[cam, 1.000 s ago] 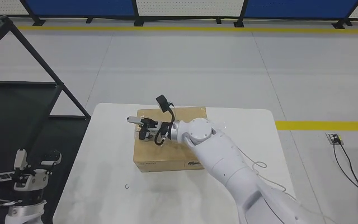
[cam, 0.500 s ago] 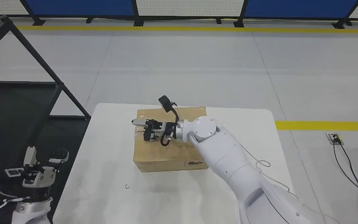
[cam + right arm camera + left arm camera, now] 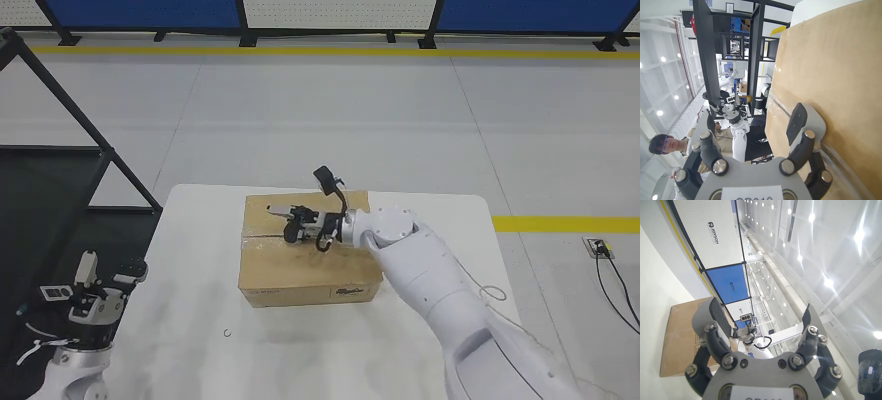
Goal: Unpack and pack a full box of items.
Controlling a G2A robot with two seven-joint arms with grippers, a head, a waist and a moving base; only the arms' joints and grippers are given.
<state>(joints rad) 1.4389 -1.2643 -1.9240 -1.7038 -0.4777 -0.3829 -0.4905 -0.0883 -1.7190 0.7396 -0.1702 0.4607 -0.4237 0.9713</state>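
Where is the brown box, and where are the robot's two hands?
Brown cardboard box [image 3: 300, 268]: top view, its top face.
Right hand [image 3: 752, 108]: right wrist view, between its fingertips.
Left hand [image 3: 761, 303]: left wrist view, between its fingertips.

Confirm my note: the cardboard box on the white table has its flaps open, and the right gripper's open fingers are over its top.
Wrong on the flaps: the top view shows the box shut, flaps lying flat. The rest stands: it sits on the white table, with the right gripper over its top, fingers open.
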